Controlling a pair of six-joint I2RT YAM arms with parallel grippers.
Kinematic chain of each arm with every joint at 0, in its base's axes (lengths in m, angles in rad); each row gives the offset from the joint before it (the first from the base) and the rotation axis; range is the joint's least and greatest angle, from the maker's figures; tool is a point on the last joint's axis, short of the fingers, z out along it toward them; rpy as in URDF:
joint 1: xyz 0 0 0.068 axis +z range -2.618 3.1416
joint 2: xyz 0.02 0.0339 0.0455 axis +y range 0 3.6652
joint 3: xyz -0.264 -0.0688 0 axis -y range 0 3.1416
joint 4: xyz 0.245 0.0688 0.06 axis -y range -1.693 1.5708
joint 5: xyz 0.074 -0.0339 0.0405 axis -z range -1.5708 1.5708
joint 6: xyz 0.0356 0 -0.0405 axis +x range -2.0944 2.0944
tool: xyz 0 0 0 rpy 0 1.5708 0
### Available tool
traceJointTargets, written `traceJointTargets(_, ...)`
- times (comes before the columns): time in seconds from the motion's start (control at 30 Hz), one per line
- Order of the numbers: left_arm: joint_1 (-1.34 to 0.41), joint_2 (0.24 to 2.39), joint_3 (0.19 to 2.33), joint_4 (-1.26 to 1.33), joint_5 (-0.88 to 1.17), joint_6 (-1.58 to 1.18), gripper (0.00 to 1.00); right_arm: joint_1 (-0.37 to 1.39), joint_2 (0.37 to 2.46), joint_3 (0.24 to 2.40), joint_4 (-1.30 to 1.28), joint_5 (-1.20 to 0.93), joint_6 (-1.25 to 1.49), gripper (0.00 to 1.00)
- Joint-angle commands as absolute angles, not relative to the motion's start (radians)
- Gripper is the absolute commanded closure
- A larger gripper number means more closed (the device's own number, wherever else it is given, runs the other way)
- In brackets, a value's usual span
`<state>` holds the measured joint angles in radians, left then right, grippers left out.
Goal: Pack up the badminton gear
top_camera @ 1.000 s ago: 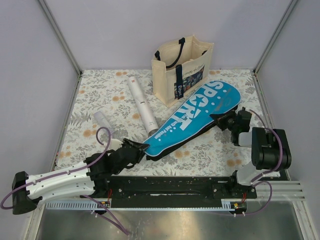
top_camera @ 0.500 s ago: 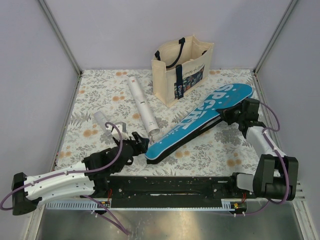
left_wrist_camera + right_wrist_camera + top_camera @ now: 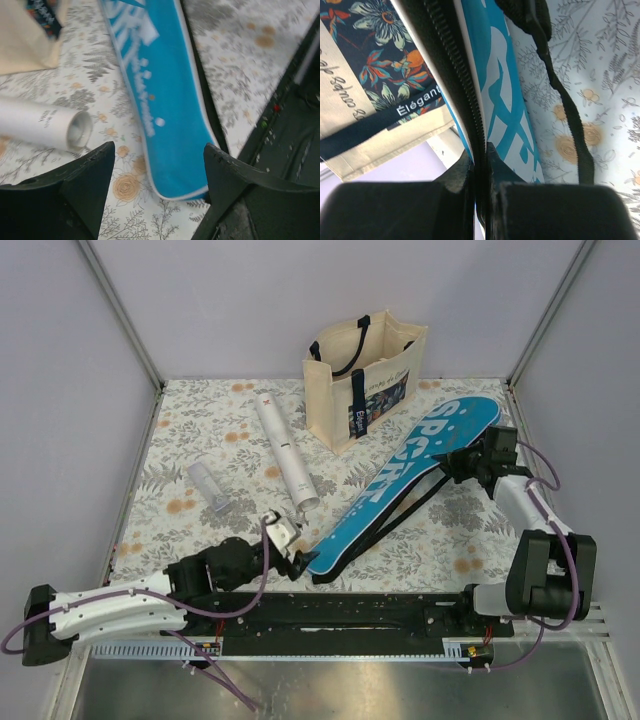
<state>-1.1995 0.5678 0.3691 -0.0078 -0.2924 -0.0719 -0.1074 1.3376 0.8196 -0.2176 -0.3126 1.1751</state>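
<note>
Blue case (image 3: 410, 475), lettered SPORT: lies diagonally on the floral surface (image 3: 440, 535), wide end just beside the tote bag (image 3: 365, 375).
Right hand (image 3: 462, 462): pinching the case's zipper edge.
Left hand (image 3: 297, 548): spread, empty, near the narrow end.
White tube (image 3: 284, 452): loose, left of the case.
Advice: hold the edge raised and steady; bring the tube in lengthwise.

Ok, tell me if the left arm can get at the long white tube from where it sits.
Probably yes. The left end effector is open beside the narrow end of the blue case, and the open end of the long white tube lies close by, with nothing between them.
</note>
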Motion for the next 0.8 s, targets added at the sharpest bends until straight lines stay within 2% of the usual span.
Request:
traceJointTargets(0.0,-1.29,0.601,0.338,0.089,-0.149,0.15,0.26,-0.103,1.425,0.954,-0.178,-0.394,1.284,1.0)
traceJointTargets(0.23,-1.387,0.64,0.252,0.129,-0.239,0.293,0.22,-0.106,1.529,1.022,-0.187,-0.477,1.278,1.0)
traceJointTargets(0.77,-1.468,0.983,0.282,0.389,-0.463,0.429,0.21,-0.15,1.546,1.022,-0.153,-0.545,1.304,1.0)
